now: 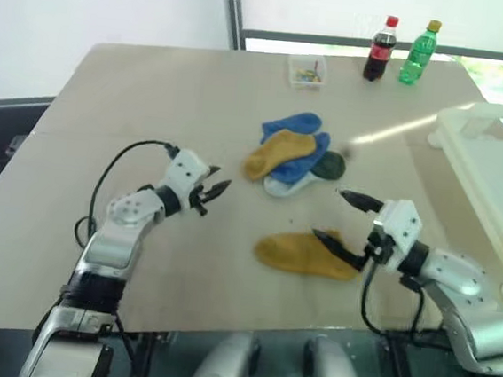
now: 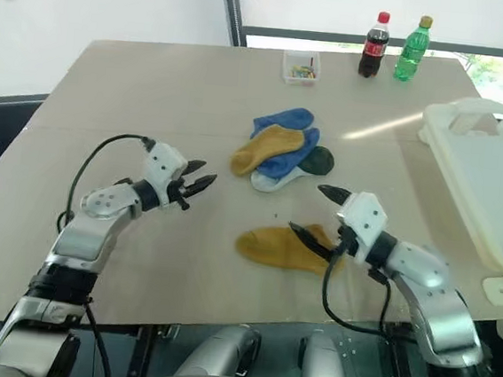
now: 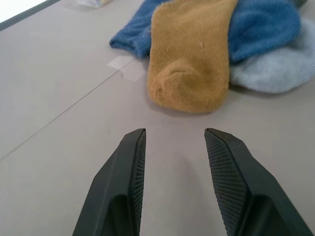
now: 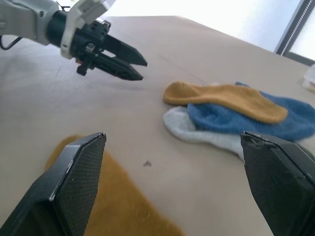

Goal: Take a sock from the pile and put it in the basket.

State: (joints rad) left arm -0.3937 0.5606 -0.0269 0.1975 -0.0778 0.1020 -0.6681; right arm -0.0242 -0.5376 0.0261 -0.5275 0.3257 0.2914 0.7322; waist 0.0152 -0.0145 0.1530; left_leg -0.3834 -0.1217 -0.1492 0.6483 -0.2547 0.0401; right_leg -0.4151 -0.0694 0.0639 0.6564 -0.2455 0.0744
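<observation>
Gripper on my right [image 2: 319, 211], spread wide, straddles the lone mustard sock [image 2: 279, 247] lying lengthwise along the desk's [image 2: 137, 79] near edge.

Bare tabletop [image 2: 154, 90] lies open between the left gripper [image 2: 200, 184] and the pile [image 2: 282, 151] — nothing stands in that lane. A lone yellow sock [image 2: 281, 248] lies under the right gripper [image 2: 320, 215], whose jaws stand wide. The basket [image 2: 492, 189] blocks the right edge; two bottles [image 2: 392, 46] and a small clear box [image 2: 300, 68] line the far edge.
</observation>
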